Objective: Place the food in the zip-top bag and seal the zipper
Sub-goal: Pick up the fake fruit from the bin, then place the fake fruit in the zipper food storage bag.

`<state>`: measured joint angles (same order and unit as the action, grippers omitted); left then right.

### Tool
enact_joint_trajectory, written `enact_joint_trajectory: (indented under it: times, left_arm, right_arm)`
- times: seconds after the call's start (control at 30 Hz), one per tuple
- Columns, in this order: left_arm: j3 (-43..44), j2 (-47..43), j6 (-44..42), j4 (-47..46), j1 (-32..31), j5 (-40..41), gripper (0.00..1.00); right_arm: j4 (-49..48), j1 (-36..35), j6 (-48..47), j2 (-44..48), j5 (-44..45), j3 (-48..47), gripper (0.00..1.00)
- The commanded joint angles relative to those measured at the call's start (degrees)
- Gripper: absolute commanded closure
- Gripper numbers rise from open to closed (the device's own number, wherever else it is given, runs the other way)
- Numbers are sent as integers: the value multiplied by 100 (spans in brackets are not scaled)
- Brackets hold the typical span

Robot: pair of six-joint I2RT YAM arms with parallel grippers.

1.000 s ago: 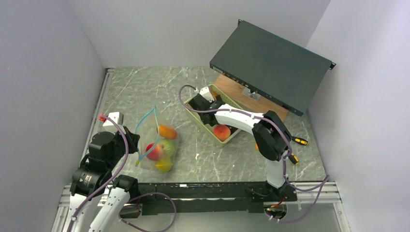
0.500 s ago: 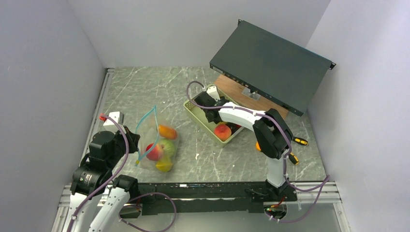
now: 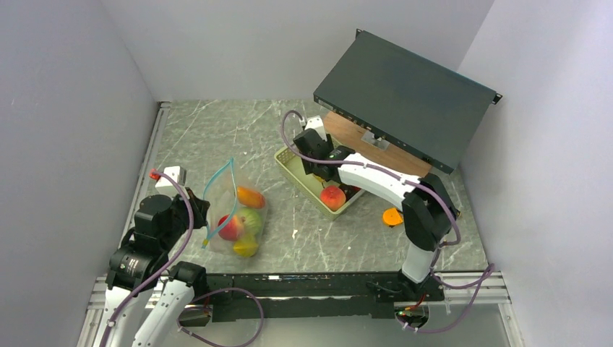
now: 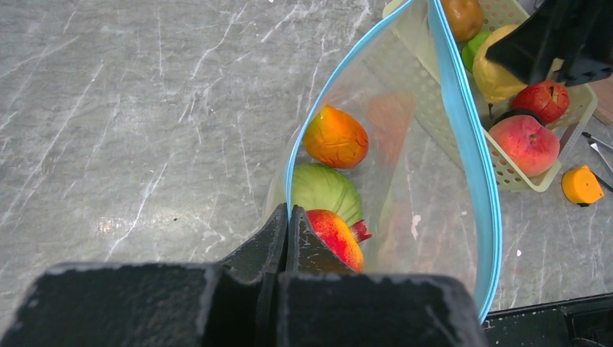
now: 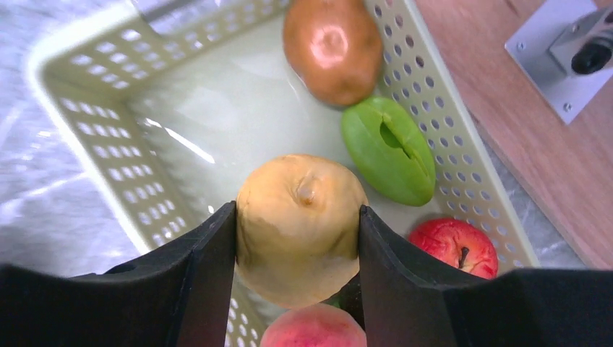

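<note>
The clear zip-top bag (image 3: 233, 210) lies left of centre, its mouth held open. Its teal zipper strip (image 4: 471, 144) loops round the opening; I cannot make out the slider. My left gripper (image 4: 289, 217) is shut on the bag's near rim. Inside are an orange fruit (image 4: 335, 137), a green one (image 4: 325, 189) and a red one (image 4: 336, 235). My right gripper (image 5: 298, 217) is shut on a yellow fruit (image 5: 300, 224) just above the pale green basket (image 5: 87, 116). A brown potato (image 5: 332, 45), a green piece (image 5: 390, 148), a red apple (image 5: 455, 247) and a peach (image 5: 311, 329) lie in the basket.
A dark flat equipment case (image 3: 405, 97) leans over a wooden block (image 3: 361, 141) just behind the basket (image 3: 291, 165). A flat orange piece (image 3: 392, 215) lies right of the basket. Grey walls close in on the left, the back and the right.
My right gripper has risen and turned a little, and its arm has shifted, uncovering the flat orange piece. The left arm and the bag have not moved.
</note>
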<state>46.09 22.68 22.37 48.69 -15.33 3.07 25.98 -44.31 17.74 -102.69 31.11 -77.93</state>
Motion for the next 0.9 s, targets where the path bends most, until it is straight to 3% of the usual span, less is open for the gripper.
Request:
enact_joint_trajectory:
  times: [0.0,0.1,0.27,0.4,0.53,0.87]
  left_arm:
    - [1,-2,83,-184,2,35,100]
    - [-2,-25,75,-197,-4,12,100]
    - [-12,-3,67,-220,-5,11,100]
    - [11,38,76,-186,-5,24,100]
    - [6,13,59,-197,-5,-8,100]
    - [-3,-96,95,-189,-12,43,100]
  right_arm:
    - [-499,-51,-214,554,-401,-323,100]
    - [-831,-140,-293,974,-987,-306,100]
    - [-2372,-499,-393,2075,-2440,497,100]
    - [-3447,-910,-422,2620,-3061,801,100]
    - [-3818,-1432,-415,2526,-3878,529,100]
    - [-4860,-2334,-927,1861,-4417,168,100]
